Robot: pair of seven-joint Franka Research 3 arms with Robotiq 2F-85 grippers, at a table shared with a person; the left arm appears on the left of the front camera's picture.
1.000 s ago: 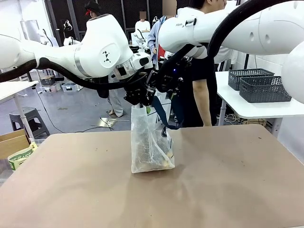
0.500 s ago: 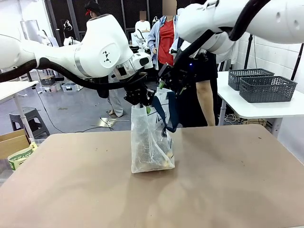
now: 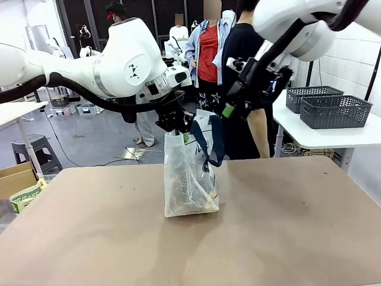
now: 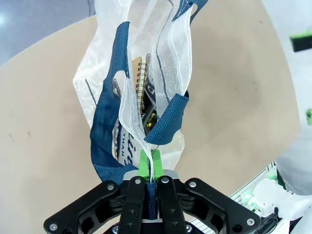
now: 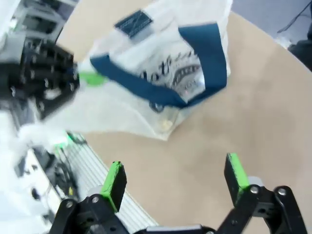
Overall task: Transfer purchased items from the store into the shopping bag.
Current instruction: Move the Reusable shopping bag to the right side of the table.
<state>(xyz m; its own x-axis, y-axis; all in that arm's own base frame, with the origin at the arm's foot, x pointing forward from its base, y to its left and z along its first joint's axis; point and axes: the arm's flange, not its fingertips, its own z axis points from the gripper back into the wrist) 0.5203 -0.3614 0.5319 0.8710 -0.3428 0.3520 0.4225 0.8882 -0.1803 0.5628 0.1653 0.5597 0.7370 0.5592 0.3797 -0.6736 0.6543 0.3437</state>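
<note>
A: Standing on the tan table [image 3: 286, 238], mid-left, is one shopping bag [image 3: 189, 179], upright, whitish, navy handles.

B: Who's got it?

A: Left gripper [image 4: 148, 163]. Fingers pressed together, pinching the bag's top edge and a navy handle; green pads [image 4: 143, 161] clamp the thin plastic. Front view puts the left gripper [image 3: 177, 122] right above the bag mouth.

B: Right one?

A: Right gripper [image 3: 235, 98] is up in the air, right of the bag, apart from it, jaws spread wide, nothing between them. Wrist view agrees: right gripper [image 5: 175, 178] with green pads wide apart, looking down at the bag [image 5: 161, 83].

B: Contents?

A: Purchased items [image 4: 144, 100] are inside the bag: a spiral-bound brownish thing plus darker bits. Count unclear through the plastic. Something pale yellowish sits at the bag's bottom [image 3: 205, 202].

B: Surroundings?

A: Two dark grey lattice baskets [image 3: 330, 110] on a white side table [image 3: 321, 138], far right. One person in black [image 3: 250, 128] stands behind the table, just past the right gripper. One grey stool [image 3: 36, 149] at left, a cardboard box [image 3: 15, 179] near it.
</note>
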